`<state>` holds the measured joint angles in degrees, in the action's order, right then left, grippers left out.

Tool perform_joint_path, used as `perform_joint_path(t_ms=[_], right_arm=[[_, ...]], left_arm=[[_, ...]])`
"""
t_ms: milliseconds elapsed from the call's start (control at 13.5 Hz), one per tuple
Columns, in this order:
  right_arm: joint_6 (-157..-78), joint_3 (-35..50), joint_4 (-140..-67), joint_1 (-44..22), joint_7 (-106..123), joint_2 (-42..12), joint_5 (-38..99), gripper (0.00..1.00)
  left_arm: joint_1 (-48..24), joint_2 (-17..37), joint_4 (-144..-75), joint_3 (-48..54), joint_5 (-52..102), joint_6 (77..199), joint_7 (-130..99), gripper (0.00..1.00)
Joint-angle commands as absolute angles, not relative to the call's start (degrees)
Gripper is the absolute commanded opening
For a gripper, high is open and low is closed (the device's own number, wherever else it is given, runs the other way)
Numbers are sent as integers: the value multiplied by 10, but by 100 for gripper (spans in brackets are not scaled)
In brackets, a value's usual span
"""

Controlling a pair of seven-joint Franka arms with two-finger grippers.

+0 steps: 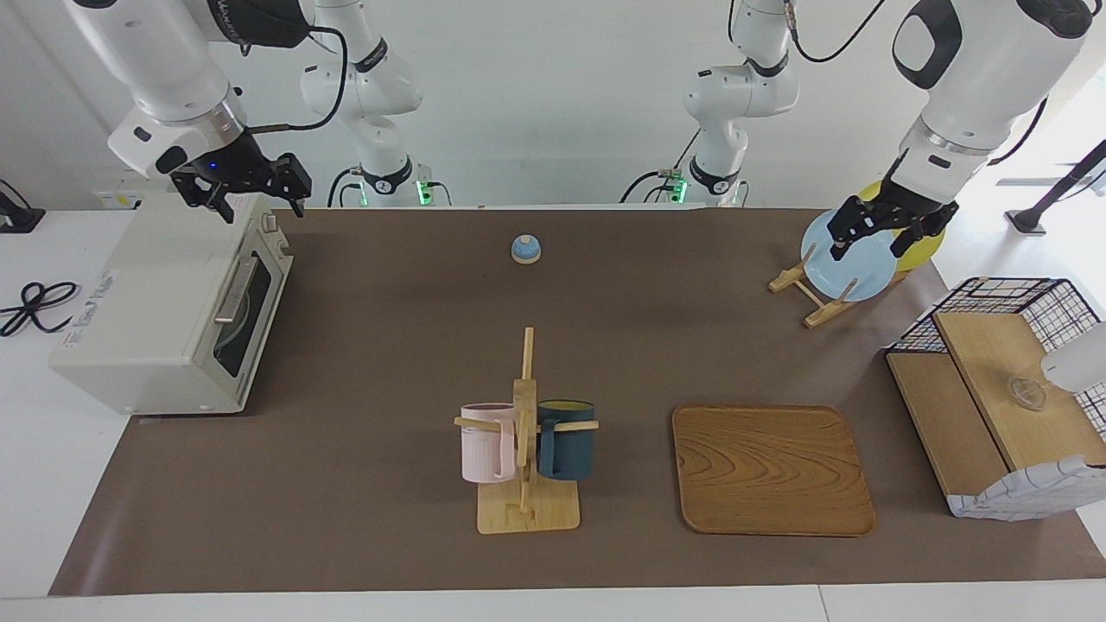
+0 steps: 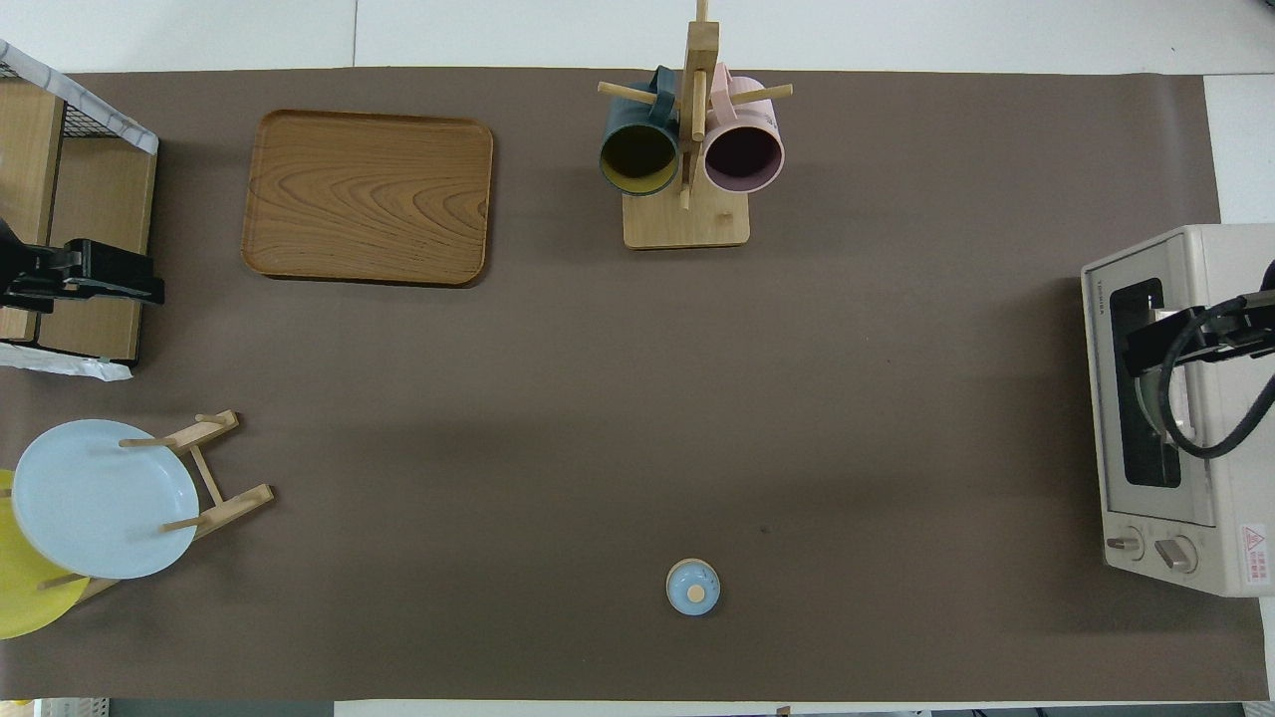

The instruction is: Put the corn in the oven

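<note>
The cream-white oven (image 1: 155, 311) (image 2: 1185, 418) stands at the right arm's end of the table with its dark glass door shut. My right gripper (image 1: 256, 200) hangs open and empty just above the oven's top edge, away from the knob end. My left gripper (image 1: 867, 249) (image 2: 149, 280) is up in the air at the left arm's end of the table, open and empty, between the plate rack and the basket box. No corn shows in either view.
A blue plate (image 1: 851, 259) and a yellow plate (image 2: 20, 597) lean in a wooden rack. Nearby are the wire-and-wood basket box (image 1: 1002, 397), a wooden tray (image 1: 769, 471), a mug stand (image 1: 525, 510) with a pink and a dark blue mug, and a small blue knobbed lid (image 1: 525, 249).
</note>
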<state>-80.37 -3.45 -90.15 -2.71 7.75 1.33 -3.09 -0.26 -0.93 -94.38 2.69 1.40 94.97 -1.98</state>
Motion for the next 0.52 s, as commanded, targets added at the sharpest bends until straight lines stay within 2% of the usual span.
perform_joint_path(t_ms=[0,444], right_arm=[[-796,-45,-887,-32,70,4,-21,100],[-797,-45,-885,-31,54,0,-18,100]], left_arm=[[4,-20,-954,31,5,953,-17,100],[4,-20,-954,31,5,954,-17,100]])
